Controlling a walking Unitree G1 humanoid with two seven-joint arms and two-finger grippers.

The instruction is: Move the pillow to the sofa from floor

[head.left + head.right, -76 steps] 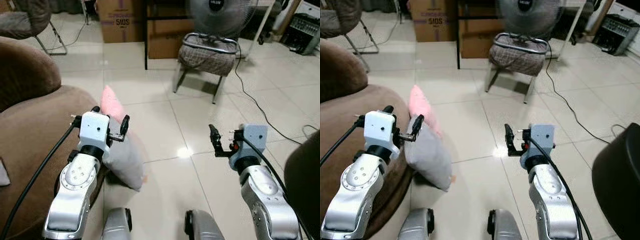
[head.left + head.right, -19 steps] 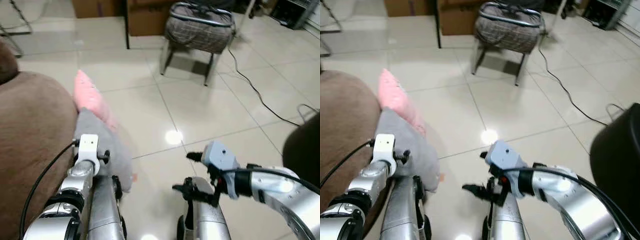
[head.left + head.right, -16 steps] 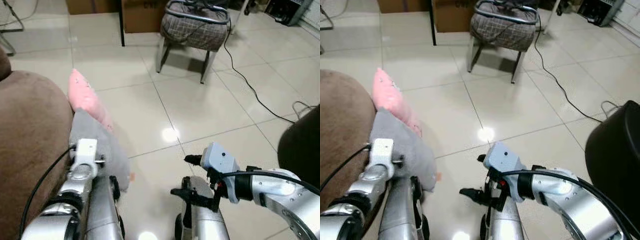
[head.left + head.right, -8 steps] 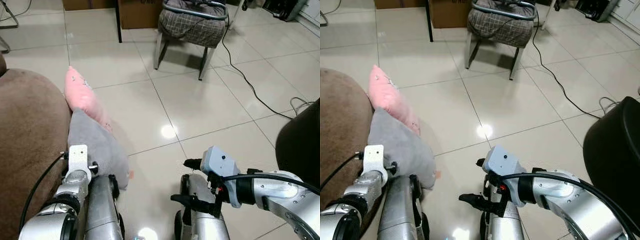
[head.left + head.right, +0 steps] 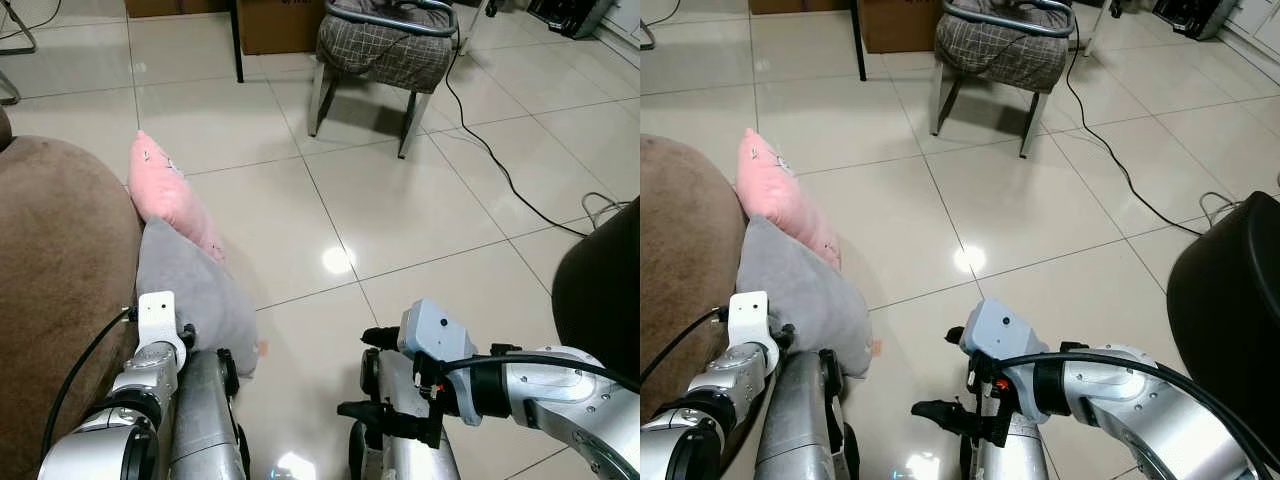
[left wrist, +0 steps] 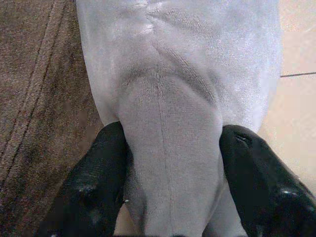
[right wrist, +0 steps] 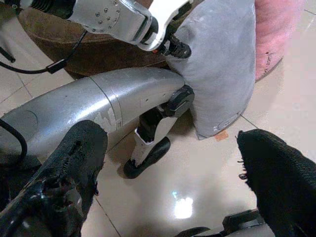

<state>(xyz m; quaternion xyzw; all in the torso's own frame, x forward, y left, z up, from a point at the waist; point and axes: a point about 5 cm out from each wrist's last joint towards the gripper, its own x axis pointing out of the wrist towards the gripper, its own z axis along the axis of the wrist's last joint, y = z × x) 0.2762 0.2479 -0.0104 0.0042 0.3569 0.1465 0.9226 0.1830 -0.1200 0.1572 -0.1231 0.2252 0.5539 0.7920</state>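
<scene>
The brown sofa [image 5: 55, 290] takes up the whole left side, and the tiled floor [image 5: 420, 210] runs out to the far side where a chair [image 5: 380, 50] with a plaid cushion stands next to cardboard boxes [image 5: 275, 20]. A black cable [image 5: 490, 150] snakes across the tiles on the right, and something dark and rounded [image 5: 605, 270] bulges in at the right edge, can't tell what it is. The pillow [image 5: 190, 290] is grey, standing on the floor on its lower edge and leaning against the sofa front, with a pink pillow [image 5: 165, 195] just behind it on the far side, touching it. The left gripper [image 6: 170, 168] is pinching the near end of the grey pillow, one black finger on each side with the fabric bunched up between them, so it's clamped on the pillow but the pillow hasn't left the floor. The right gripper [image 5: 375, 375] sits low and near, in front of the robot's legs, fingers [image 7: 276, 173] spread wide and holding nothing. Compared to half a second ago barely anything moved: the pillow is in the same spot against the sofa, the left gripper has the same pinch, and the right arm has dropped a little lower and nearer. The view looks unchanged too.
</scene>
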